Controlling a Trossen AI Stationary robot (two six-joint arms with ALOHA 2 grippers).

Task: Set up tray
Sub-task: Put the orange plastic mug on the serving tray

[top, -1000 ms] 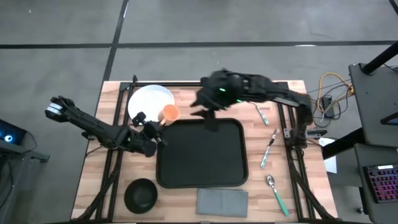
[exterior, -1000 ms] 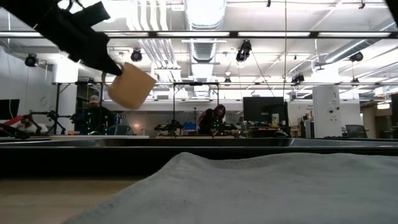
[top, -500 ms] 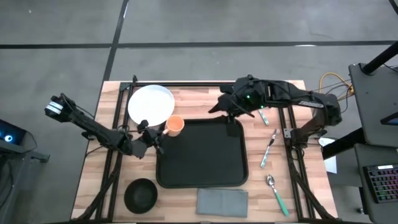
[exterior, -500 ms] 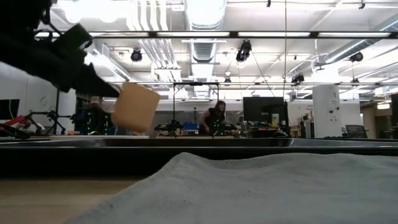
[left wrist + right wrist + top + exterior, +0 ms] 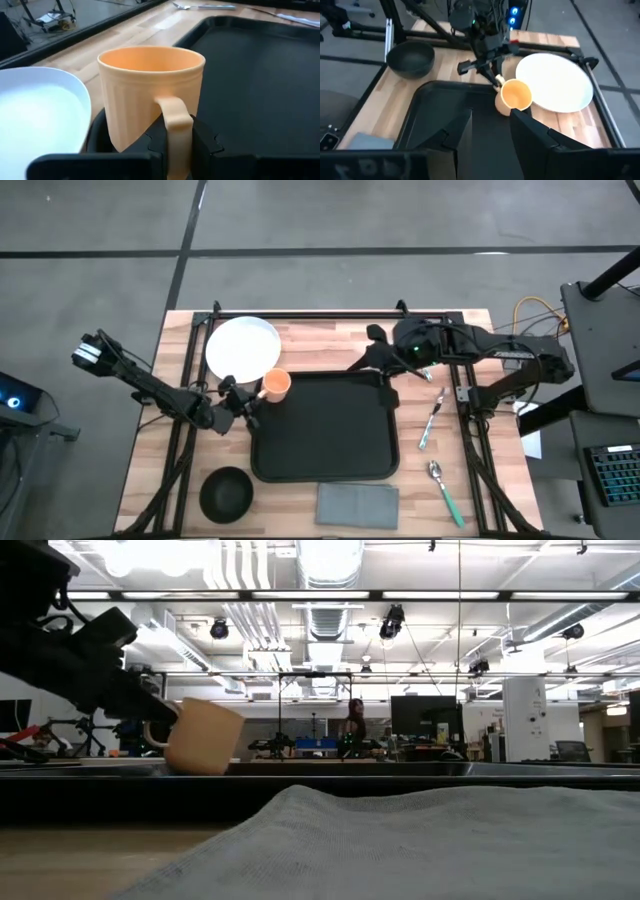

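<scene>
L gripper (image 5: 243, 395) pinched shut on cup (image 5: 276, 386) handle, keeping it upright at tray (image 5: 330, 465) far-left corner, prob to set inside. Tray sits mid-table. R gripper (image 5: 372, 358) part-open, empty, over far-right corner.

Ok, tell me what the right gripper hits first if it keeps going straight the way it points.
Probably the orange cup. The right gripper points across the tray toward the cup, which the left gripper holds by its handle at the tray's corner. Pointed lower, it would meet the tray floor first; depth is unclear.
</scene>
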